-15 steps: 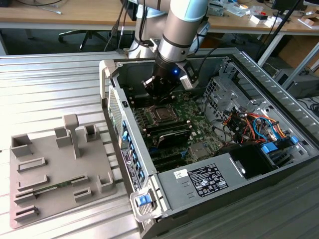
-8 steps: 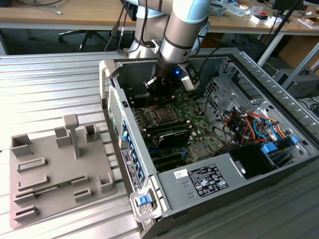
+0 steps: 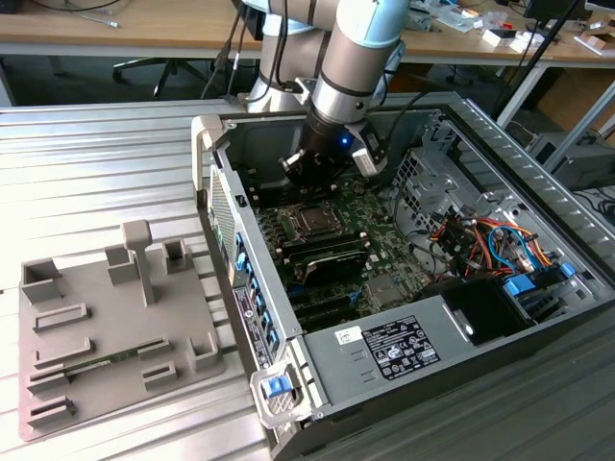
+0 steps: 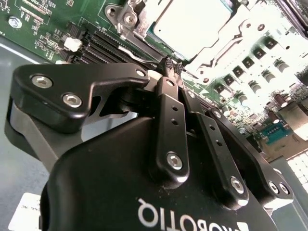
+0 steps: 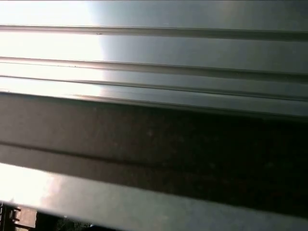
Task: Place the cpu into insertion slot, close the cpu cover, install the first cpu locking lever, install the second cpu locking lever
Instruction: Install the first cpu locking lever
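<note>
Setting: ribbed metal bench [image 3: 115, 154], open computer case [image 3: 538, 163].
Cpu [image 4: 192, 21]: seated in insertion slot [image 4: 219, 45] — cover apparently down.
Gripper [image 4: 172, 66]: fingertips pinched together, empty, beside slot.
Left: locking levers — unclear.

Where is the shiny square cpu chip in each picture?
Exterior view: the cpu lies on the green board inside the open computer case, just below the gripper.
Second wrist view: the cpu is the bright square beyond the gripper.
First wrist view: metal ridges and a dark band; I cannot find the cpu there.
Shared landmark: the green board.
</note>
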Robot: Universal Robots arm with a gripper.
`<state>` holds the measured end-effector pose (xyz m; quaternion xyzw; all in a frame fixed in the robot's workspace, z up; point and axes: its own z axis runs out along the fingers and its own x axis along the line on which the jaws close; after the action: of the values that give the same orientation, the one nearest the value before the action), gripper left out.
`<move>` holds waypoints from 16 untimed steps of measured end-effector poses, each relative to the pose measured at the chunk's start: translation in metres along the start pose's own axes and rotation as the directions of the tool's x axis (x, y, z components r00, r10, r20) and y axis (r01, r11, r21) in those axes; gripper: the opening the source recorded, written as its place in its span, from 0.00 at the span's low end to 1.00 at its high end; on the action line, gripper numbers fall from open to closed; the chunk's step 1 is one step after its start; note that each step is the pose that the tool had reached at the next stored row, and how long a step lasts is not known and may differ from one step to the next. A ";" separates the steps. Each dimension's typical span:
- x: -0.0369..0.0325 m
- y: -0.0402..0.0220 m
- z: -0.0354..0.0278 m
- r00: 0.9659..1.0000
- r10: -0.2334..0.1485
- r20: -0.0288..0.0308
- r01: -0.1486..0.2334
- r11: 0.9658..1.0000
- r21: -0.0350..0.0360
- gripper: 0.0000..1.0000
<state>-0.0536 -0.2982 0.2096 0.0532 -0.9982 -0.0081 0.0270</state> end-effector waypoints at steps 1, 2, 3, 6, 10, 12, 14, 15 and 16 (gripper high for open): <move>-0.0006 -0.0001 0.0003 1.000 0.000 0.000 0.000 1.000 0.000 0.11; -0.0016 -0.0002 0.0008 1.000 0.000 -0.001 0.000 1.000 0.000 0.11; -0.0032 -0.0004 0.0017 1.000 0.000 -0.001 0.000 1.000 0.000 0.11; -0.0056 -0.0006 0.0030 1.000 0.000 -0.002 0.000 1.000 0.000 0.11; -0.0088 -0.0010 0.0043 1.000 0.000 -0.004 0.000 1.000 0.000 0.11; -0.0106 -0.0012 0.0047 1.000 0.000 -0.004 0.000 1.000 0.000 0.11; -0.0133 -0.0015 0.0050 1.000 0.000 -0.005 0.000 1.000 0.000 0.11; -0.0139 -0.0016 0.0050 1.000 0.000 -0.005 0.000 1.000 0.000 0.11; -0.0145 -0.0017 0.0051 1.000 0.000 -0.004 0.000 1.000 0.000 0.11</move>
<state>-0.0392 -0.2983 0.2037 0.0532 -0.9981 -0.0082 0.0292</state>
